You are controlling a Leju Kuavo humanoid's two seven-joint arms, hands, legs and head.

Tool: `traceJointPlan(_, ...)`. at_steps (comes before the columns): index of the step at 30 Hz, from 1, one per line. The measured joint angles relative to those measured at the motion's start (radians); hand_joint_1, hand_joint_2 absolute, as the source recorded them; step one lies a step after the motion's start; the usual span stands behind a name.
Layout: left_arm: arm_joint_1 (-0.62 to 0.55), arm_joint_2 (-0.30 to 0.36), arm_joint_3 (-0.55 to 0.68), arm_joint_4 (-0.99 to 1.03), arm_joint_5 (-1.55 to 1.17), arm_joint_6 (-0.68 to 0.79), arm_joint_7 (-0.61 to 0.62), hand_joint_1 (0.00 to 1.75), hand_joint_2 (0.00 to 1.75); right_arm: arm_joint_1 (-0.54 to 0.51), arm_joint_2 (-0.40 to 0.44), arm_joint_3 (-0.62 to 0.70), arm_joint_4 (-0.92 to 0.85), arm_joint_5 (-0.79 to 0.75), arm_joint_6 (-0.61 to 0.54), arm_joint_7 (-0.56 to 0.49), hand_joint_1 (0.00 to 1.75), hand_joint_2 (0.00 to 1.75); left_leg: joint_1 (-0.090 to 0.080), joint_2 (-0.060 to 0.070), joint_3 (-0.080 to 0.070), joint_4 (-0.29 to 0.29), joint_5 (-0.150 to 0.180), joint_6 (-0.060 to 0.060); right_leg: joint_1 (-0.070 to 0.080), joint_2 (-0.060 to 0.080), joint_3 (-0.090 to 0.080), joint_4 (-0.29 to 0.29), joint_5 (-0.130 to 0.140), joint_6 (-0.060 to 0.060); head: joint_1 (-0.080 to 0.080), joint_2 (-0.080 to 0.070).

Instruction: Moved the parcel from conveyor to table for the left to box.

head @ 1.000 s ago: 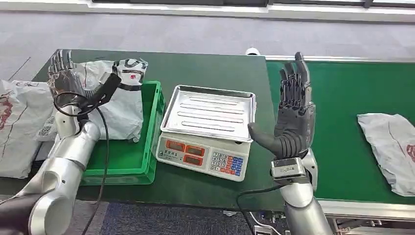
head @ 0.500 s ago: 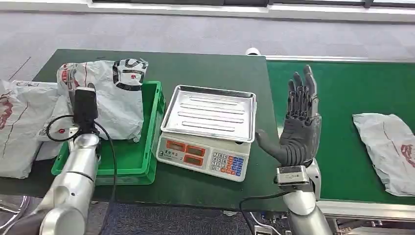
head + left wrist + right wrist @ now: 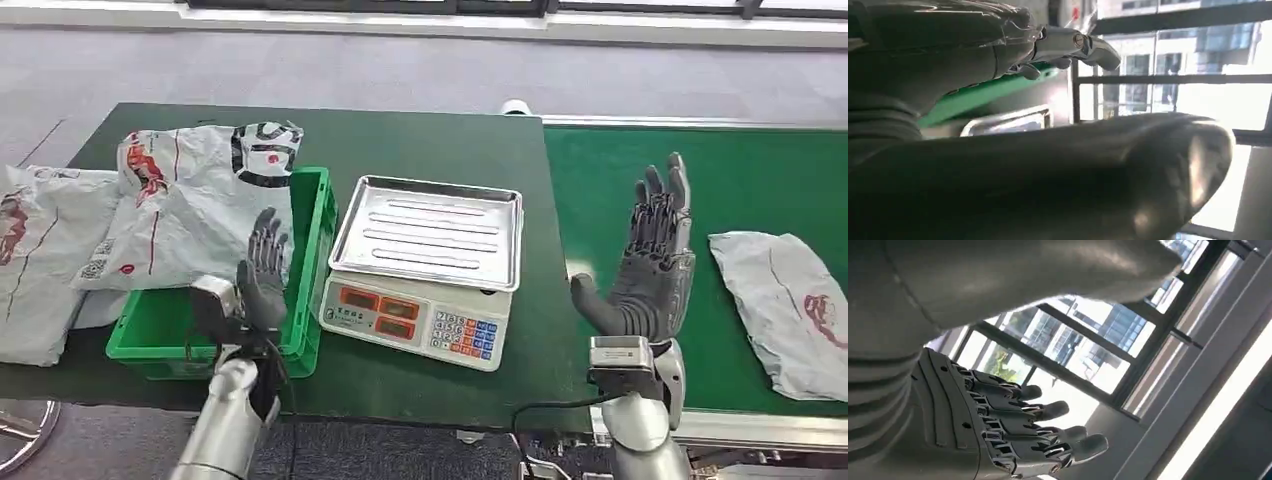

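One parcel [image 3: 790, 310] lies on the conveyor [image 3: 700, 180] at far right, untouched, so we judge the move not begun. Our right hand [image 3: 650, 270] hovers left of it with fingers spread and empty; our left hand [image 3: 262, 275], near the green box [image 3: 305, 300], holds nothing.

We see the scale [image 3: 425, 268] mid-table [image 3: 420, 135], with the crate [image 3: 250, 320] just left of it. One parcel [image 3: 195, 205] lies across the crate's far end, seemingly resting on its rim. Another parcel [image 3: 795, 305] lies on the conveyor [image 3: 740, 170] at right.
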Motion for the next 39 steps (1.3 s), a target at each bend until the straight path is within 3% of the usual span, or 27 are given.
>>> traceJointPlan(8,0.059,-0.002,-0.039,-0.079,0.012,-0.002,0.000,0.00,0.00,0.003,-0.002,-0.015,0.006,0.003,0.000,-0.006,0.00,0.00,0.001,0.000,0.000,0.000,0.000,0.000,0.001,-0.001,0.000,0.000,0.000,0.000,0.000,0.000)
traceJointPlan(39,0.075,-0.002,-0.050,-0.110,0.013,-0.002,0.001,0.00,0.00,0.003,-0.002,-0.016,0.006,0.003,0.000,-0.006,0.00,0.00,0.001,-0.001,-0.001,0.000,0.000,0.000,0.001,-0.001,0.000,0.000,0.000,0.000,0.000,0.000)
